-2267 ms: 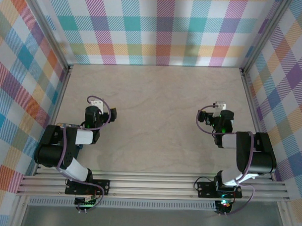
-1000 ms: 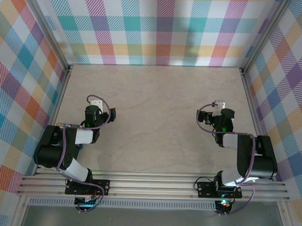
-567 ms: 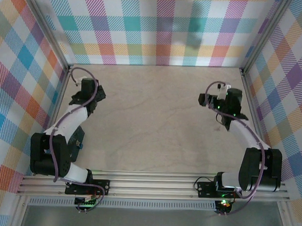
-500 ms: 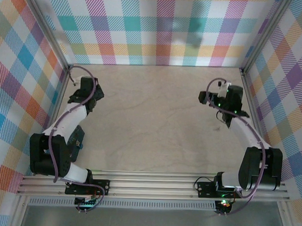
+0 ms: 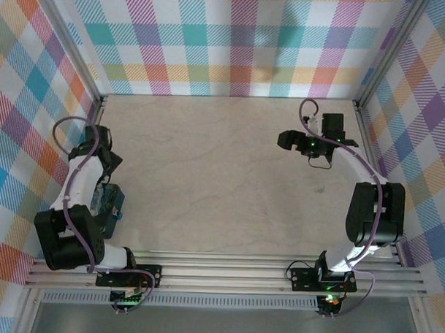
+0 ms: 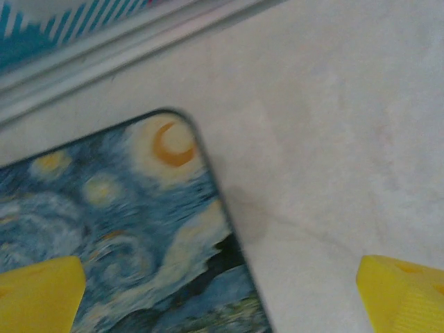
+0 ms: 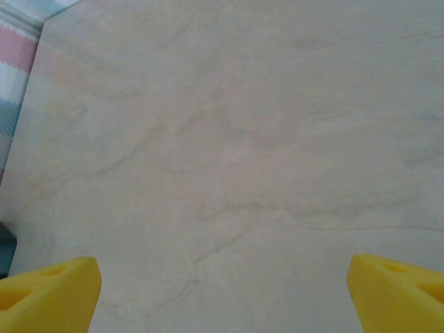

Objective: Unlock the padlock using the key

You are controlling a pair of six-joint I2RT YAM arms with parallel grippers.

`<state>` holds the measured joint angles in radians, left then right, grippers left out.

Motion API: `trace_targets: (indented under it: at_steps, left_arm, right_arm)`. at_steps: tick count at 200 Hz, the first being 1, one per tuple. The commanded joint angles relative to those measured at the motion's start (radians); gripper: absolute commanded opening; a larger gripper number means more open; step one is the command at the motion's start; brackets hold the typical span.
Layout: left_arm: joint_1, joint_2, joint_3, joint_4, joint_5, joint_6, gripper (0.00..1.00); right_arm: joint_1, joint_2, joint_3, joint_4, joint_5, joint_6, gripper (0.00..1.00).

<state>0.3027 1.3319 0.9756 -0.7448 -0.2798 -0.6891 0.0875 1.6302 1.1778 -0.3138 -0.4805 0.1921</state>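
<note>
Padlock and key: where they lay could not be told from these views. The left jaws stood wide open and empty, their yellow fingertips [image 6: 41, 295] at the two lower corners of the wrist view. They hung over the corner of a box with a Starry Night lid [image 6: 104, 229] that stood by the left edge of the desk [image 5: 222, 174], close to the aluminium rail [image 6: 104, 55]. The right jaws were likewise spread wide and held nothing, above bare desk towards the far right, well apart from the box.
</note>
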Motion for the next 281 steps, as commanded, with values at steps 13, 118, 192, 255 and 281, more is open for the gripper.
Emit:
trace_targets:
  at_steps: [13, 118, 192, 255, 281]
  left_arm:
    - [0.070, -0.086, -0.108, 0.044, 0.168, 0.012, 0.94]
    - [0.011, 0.002, -0.189, 0.189, 0.436, 0.060, 0.83]
    - [-0.204, 0.206, -0.020, 0.207, 0.470, 0.066, 0.85]
    - [-0.393, 0.417, 0.263, 0.128, 0.505, 0.084, 0.86]
    - [-0.406, 0.435, 0.352, 0.080, 0.504, 0.104, 0.85]
  right_arm:
    - [0.086, 0.047, 0.081, -0.098, -0.023, -0.040, 0.89]
    - [0.169, 0.115, 0.173, -0.122, -0.073, -0.023, 0.89]
    - [0.169, 0.066, 0.106, -0.117, -0.052, -0.012, 0.89]
    - [0.169, 0.017, 0.063, -0.131, 0.030, 0.038, 0.88]
    - [0.172, 0.023, 0.092, -0.182, 0.126, 0.068, 0.86]
